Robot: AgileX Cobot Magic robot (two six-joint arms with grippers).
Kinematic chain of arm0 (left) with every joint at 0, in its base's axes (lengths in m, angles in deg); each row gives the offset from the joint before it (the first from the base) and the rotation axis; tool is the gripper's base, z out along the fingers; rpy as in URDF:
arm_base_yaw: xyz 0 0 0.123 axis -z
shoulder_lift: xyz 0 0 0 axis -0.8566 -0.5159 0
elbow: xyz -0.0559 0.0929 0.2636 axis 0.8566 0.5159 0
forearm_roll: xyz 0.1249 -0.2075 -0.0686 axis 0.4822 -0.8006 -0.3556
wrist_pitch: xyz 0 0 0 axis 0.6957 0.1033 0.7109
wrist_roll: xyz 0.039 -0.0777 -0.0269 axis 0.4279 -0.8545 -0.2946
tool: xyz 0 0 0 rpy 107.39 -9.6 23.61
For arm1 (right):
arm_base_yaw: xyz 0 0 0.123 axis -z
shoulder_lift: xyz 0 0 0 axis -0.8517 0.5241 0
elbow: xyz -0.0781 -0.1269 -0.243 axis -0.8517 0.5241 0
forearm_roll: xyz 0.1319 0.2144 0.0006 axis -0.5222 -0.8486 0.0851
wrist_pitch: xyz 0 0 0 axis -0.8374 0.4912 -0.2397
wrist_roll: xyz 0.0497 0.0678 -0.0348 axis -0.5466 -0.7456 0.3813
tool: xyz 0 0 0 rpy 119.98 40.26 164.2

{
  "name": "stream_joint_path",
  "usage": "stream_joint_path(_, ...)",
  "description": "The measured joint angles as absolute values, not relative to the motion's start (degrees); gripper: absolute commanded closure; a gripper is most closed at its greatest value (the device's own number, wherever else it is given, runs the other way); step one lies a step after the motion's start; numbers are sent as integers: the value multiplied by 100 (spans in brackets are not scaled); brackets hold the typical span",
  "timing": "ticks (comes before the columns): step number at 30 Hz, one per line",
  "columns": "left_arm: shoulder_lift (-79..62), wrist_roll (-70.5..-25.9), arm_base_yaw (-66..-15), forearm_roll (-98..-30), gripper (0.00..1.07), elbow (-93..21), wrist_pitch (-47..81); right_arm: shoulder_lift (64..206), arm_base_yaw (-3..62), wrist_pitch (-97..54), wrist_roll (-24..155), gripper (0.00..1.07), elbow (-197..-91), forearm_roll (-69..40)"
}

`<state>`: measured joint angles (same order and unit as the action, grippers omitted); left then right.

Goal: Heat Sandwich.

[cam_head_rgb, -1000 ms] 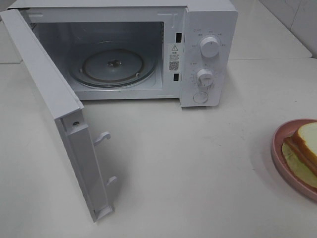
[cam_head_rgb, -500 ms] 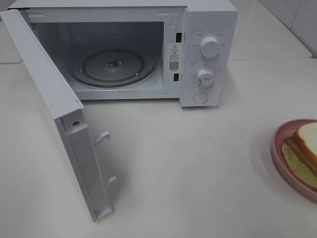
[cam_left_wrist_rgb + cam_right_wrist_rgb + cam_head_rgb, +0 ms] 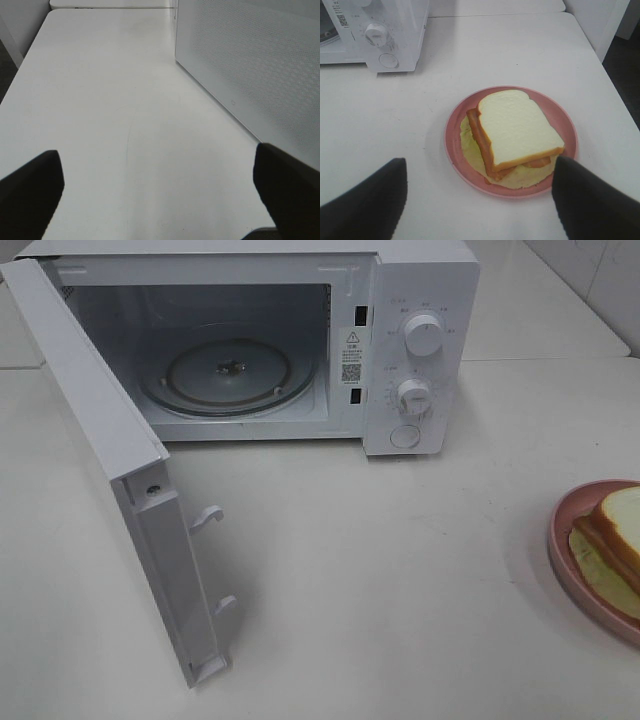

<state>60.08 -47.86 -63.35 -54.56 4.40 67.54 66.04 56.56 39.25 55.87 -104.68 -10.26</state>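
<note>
From the high camera you see only part of the sandwich [image 3: 622,525]: it and its pink plate [image 3: 570,560] are cut off by the right edge of that view, and neither arm shows there at all. The right wrist view gives you the whole thing: the sandwich [image 3: 517,131] sits on the plate [image 3: 457,150] on the white table [image 3: 385,125], with the top bread slice shifted so the pinkish meat and a pale green-yellow leaf stick out along one side; the lower slice is hidden under them. The right gripper [image 3: 477,197] hangs above the table just short of the plate, its two dark fingers [image 3: 365,200] spread wide on either side and holding nothing. The left gripper [image 3: 157,175] is likewise spread wide and empty over bare table [image 3: 100,100], beside the perforated face of the open door [image 3: 260,65]; only the blurred tips of its fingers [image 3: 30,185] show. The microwave [image 3: 420,300] stands at the back of the table, its door [image 3: 110,450] swung fully out to the left, the glass turntable [image 3: 228,370] bare inside. The markings around the two knobs [image 3: 424,335] are too small to read. The open table between microwave and plate carries nothing in the way.
</note>
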Motion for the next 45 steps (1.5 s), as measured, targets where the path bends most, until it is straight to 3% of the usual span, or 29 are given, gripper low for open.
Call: stream_joint_path(45, 5888, -4786, -6335, -5502, 9, 332, 6560, 6604, 5656, 3925, 5587, 32, -10468, -1026)
